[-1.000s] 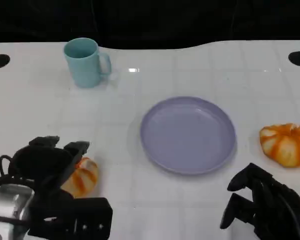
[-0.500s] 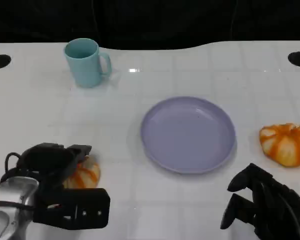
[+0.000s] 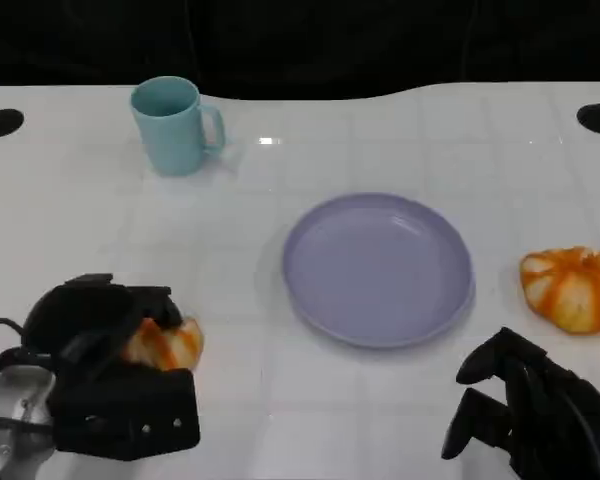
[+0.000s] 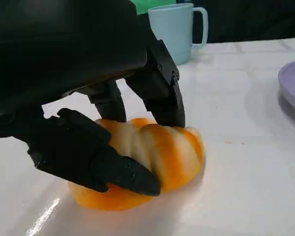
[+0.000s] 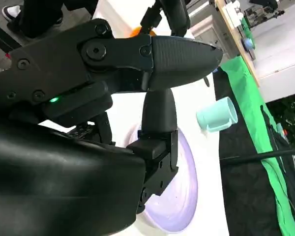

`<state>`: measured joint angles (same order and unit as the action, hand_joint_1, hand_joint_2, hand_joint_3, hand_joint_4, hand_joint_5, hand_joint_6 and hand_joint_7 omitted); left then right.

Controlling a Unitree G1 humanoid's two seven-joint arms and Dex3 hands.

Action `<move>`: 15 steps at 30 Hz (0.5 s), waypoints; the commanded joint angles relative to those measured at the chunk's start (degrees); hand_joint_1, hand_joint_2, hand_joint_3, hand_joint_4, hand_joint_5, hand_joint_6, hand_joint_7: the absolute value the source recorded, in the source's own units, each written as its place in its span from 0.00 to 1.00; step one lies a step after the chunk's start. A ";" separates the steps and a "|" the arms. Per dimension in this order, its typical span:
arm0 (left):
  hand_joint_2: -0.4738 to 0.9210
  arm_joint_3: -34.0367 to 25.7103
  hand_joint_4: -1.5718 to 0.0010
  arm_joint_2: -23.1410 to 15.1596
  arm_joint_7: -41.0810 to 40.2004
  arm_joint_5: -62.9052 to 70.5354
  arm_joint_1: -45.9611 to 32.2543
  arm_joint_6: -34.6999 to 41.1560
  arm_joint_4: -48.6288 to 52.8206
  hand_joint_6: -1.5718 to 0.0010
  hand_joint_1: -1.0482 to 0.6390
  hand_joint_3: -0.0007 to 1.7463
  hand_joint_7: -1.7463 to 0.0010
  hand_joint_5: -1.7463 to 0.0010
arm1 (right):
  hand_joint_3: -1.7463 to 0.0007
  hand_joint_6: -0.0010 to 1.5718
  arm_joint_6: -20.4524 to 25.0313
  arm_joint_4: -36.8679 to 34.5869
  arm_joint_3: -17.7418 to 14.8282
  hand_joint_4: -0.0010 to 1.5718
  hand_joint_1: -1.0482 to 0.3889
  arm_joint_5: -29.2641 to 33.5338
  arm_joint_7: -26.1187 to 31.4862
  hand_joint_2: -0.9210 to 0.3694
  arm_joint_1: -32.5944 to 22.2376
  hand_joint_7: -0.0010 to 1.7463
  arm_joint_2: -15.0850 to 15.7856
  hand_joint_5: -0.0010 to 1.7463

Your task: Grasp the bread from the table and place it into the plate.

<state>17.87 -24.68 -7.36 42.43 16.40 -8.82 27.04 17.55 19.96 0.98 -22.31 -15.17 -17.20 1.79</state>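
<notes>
The left hand (image 3: 95, 330) grips the bread (image 4: 152, 155) (still resting on the table (image 3: 400, 130)), left of the plate (image 3: 378, 270). The right hand (image 3: 525, 410), below-right of the plate, is empty with fingers apart.

A light blue mug (image 3: 172, 124) stands upright on the white table (image 3: 100, 230), near its far edge. Its handle points toward the right. Two black round holes (image 3: 0, 122) mark the table's far corners.

You have the plate (image 3: 378, 270) mid-table, the cup (image 3: 172, 125) behind it to the left, one bread (image 3: 165, 344) front-left under the left hand (image 3: 95, 330), another bread (image 3: 572, 288) right of the plate.
</notes>
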 commanded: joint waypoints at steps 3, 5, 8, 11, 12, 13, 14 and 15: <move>0.92 -1.46 0.45 0.89 -5.20 -2.75 -0.54 -2.18 1.33 0.60 0.47 0.38 0.01 0.00 | 0.72 0.26 -0.07 0.54 -0.27 0.39 0.37 -0.06 0.03 0.00 -0.08 0.97 0.61 1.00; 0.90 -1.75 0.45 1.14 -5.20 -3.67 -0.50 -2.10 1.33 0.60 0.47 0.39 0.00 0.00 | 0.72 0.25 -0.22 0.47 -0.21 0.39 0.37 -0.07 -0.03 0.00 -0.14 0.97 0.54 1.00; 0.90 -2.14 0.45 1.04 -4.61 -4.97 -0.57 -2.28 0.60 0.60 0.48 0.40 0.00 0.00 | 0.72 0.26 -0.06 0.51 -0.13 0.40 0.37 -0.19 0.08 0.00 -0.23 0.97 0.39 1.00; 0.87 -2.54 0.46 0.75 -3.33 -6.40 -0.62 -2.10 -0.76 0.60 0.49 0.40 0.00 0.00 | 0.72 0.26 0.16 0.52 -0.19 0.40 0.37 -0.49 0.01 0.00 -0.25 0.97 0.35 1.00; 0.87 -2.61 0.47 0.74 -3.12 -6.64 -0.65 -2.03 -0.94 0.60 0.49 0.40 0.00 0.00 | 0.72 0.26 0.14 0.51 -0.19 0.40 0.37 -0.50 -0.01 0.00 -0.24 0.97 0.36 1.00; 0.87 -2.62 0.47 0.72 -3.03 -6.74 -0.68 -1.99 -1.03 0.60 0.49 0.40 0.00 0.00 | 0.72 0.26 0.13 0.50 -0.18 0.39 0.37 -0.50 -0.01 0.00 -0.24 0.96 0.37 1.00; 0.87 -3.52 0.47 0.96 -2.35 -8.59 -0.74 -2.66 -1.94 0.60 0.49 0.40 0.00 0.00 | 0.72 0.26 0.07 0.47 -0.21 0.39 0.37 -0.51 -0.05 0.00 -0.26 0.96 0.39 1.00; 0.81 -4.18 0.47 1.11 -1.81 -10.03 -0.80 -3.13 -2.66 0.58 0.49 0.54 0.00 0.00 | 0.72 0.26 0.02 0.45 -0.24 0.39 0.37 -0.52 -0.08 0.00 -0.27 0.96 0.41 1.00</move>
<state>15.40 -23.49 -10.69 35.33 16.05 -10.75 26.15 17.55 19.95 1.06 -22.32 -15.18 -17.18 1.86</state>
